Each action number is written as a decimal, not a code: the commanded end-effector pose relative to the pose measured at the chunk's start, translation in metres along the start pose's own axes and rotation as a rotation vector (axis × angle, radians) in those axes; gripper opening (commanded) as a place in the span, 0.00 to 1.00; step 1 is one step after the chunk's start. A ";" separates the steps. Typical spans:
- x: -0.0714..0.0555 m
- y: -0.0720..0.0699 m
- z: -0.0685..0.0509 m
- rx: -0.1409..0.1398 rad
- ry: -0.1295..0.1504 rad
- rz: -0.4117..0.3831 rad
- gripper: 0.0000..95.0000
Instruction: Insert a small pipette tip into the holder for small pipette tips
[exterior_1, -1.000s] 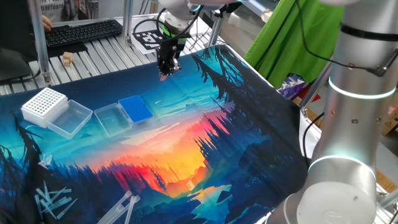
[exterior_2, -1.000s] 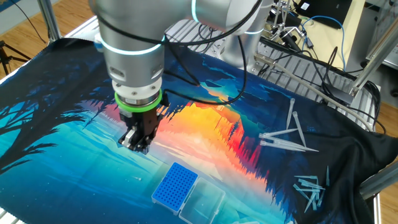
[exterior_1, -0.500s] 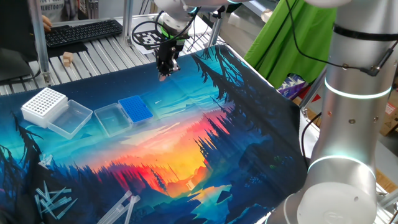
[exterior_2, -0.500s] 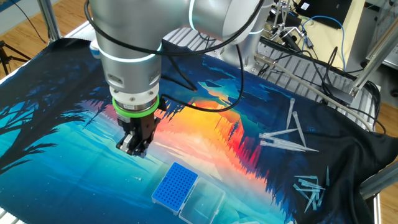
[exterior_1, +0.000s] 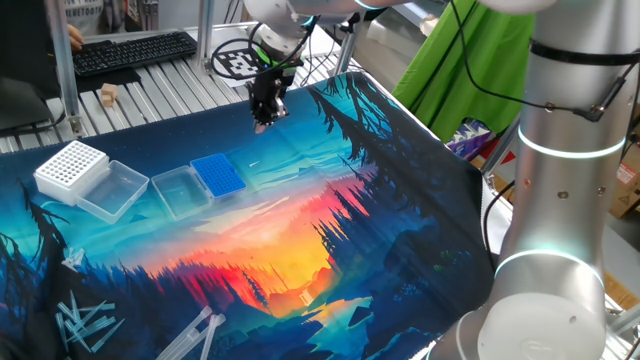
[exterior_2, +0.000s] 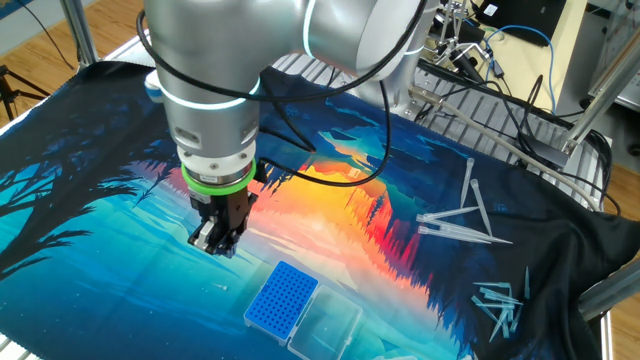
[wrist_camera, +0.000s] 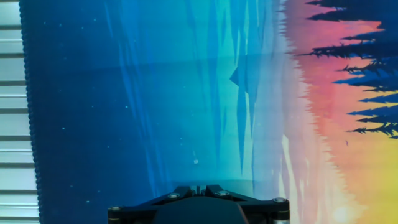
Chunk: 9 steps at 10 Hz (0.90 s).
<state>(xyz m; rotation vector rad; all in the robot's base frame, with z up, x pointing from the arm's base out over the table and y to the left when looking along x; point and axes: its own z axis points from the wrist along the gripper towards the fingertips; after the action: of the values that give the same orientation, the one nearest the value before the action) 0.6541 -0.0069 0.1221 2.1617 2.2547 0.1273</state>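
My gripper (exterior_1: 263, 122) hangs over the blue far part of the printed mat, a little above it and beyond the holder. Its jaws are pressed together in the hand view (wrist_camera: 196, 188). A faint whitish sliver, the small pipette tip (wrist_camera: 194, 158), pokes out past them. The holder for small pipette tips (exterior_1: 217, 175) is a blue gridded rack lying flat with its clear lid (exterior_1: 178, 190) open beside it. In the other fixed view the gripper (exterior_2: 216, 243) is up and to the left of the holder (exterior_2: 282, 298). The holder is out of the hand view.
A bigger white gridded rack (exterior_1: 70, 168) with a clear lid (exterior_1: 115, 190) stands left of the holder. Several loose small tips (exterior_1: 85, 322) lie at the near left corner, also in the other fixed view (exterior_2: 497, 300). Longer tips (exterior_2: 465, 215) lie nearby. The mat edge and metal slats (wrist_camera: 12, 124) are close.
The gripper has drifted slightly sideways over the blue part of the mat, staying shut. The racks and loose tips have not moved.
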 end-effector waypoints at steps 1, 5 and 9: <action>0.000 0.000 -0.001 0.001 0.008 -0.004 0.00; 0.000 0.000 -0.001 0.003 -0.052 -0.039 0.00; 0.000 0.000 -0.001 0.007 -0.096 -0.060 0.00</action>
<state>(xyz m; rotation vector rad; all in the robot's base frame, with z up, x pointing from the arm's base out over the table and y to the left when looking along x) 0.6529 -0.0063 0.1235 2.0538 2.2652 0.0156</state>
